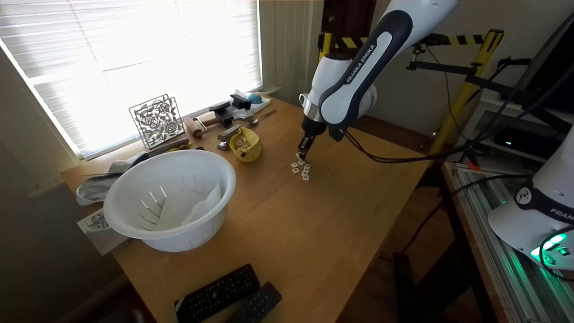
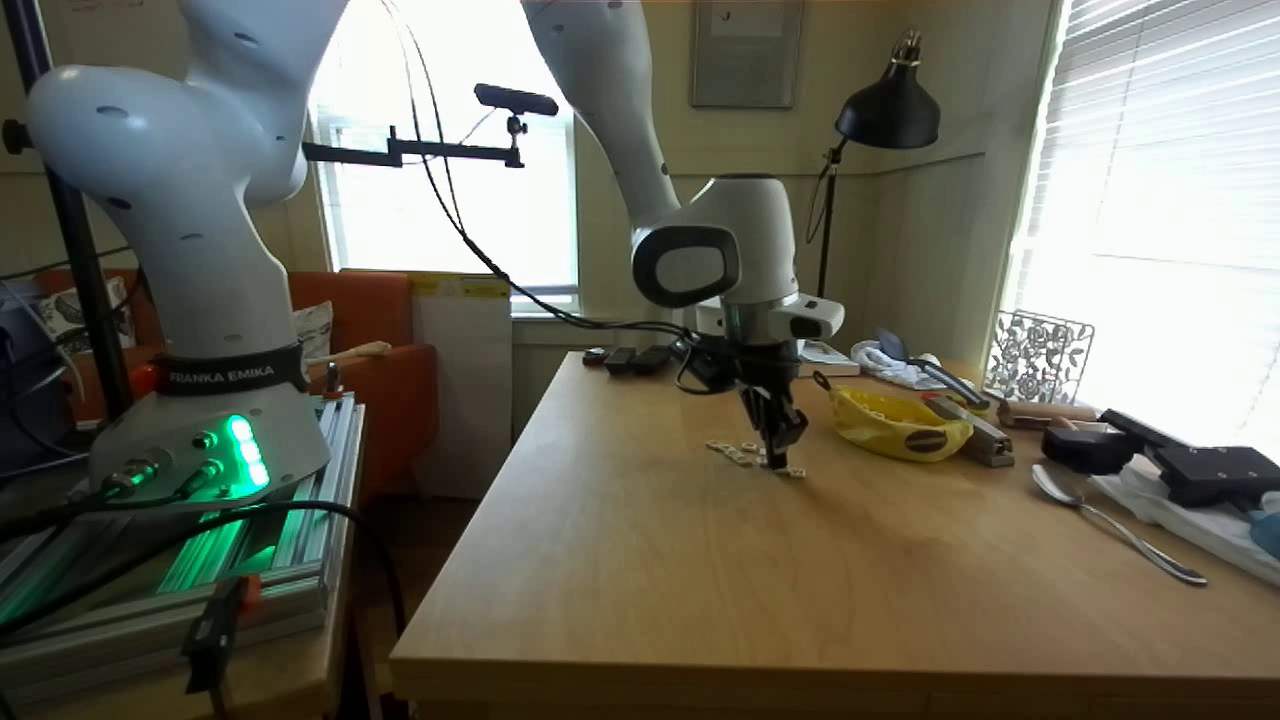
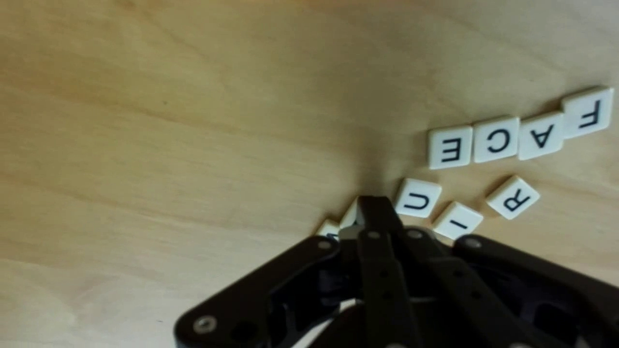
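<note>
In wrist view, we saw gripper [image 3: 384, 212] with jaws clenched; U tile [image 3: 418, 197] lay just beside, at two o'clock, I tile [image 3: 458, 220] and R tile [image 3: 512, 197] at three o'clock.

In an exterior view, a white bowl [image 1: 134, 194] and a napkin holder [image 1: 158, 123] stand left of the fingers [image 1: 303, 151], with two remotes [image 1: 219, 294] well in front. In an exterior view, a spoon [image 2: 1060, 488] and perhaps a half-hidden stapler [image 2: 978, 433] lie right of the fingers; a lamp [image 2: 890, 112] stands beyond.
</note>
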`<move>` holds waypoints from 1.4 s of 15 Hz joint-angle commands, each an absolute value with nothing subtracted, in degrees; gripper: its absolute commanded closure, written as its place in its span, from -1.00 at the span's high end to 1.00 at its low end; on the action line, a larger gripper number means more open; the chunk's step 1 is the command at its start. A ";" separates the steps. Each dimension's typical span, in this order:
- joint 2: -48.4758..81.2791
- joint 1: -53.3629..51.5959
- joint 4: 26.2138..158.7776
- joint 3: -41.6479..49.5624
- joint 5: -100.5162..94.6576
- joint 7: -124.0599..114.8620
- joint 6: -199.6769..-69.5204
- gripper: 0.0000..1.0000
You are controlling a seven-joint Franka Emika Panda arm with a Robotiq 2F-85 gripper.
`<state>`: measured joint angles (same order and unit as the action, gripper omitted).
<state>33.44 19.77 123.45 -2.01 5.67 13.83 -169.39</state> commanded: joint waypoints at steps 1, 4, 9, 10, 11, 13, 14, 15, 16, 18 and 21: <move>36.03 19.38 122.77 -0.98 3.57 14.17 -167.43 -1.00; 35.12 19.22 123.40 -0.69 2.40 15.16 -165.21 -1.00; 34.56 19.94 123.52 -1.65 2.80 17.15 -163.02 -1.00; 34.62 19.92 123.55 -1.77 2.97 17.33 -163.31 -1.00; 34.72 20.08 123.52 -2.14 3.31 17.49 -163.62 -1.00; 34.96 20.44 123.31 -3.00 3.95 17.63 -163.83 -1.00; 35.04 20.60 123.21 -3.48 4.19 17.73 -164.02 -1.00; 35.09 20.62 123.16 -3.78 4.26 17.72 -164.13 -1.00; 35.14 20.55 123.09 -4.04 4.28 17.65 -164.02 -1.00; 35.22 20.39 123.09 -4.63 4.30 17.67 -164.14 -1.00; 35.42 20.34 123.00 -5.44 4.25 17.91 -164.32 -1.00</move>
<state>32.51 19.95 123.43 -4.19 3.46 16.68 -164.54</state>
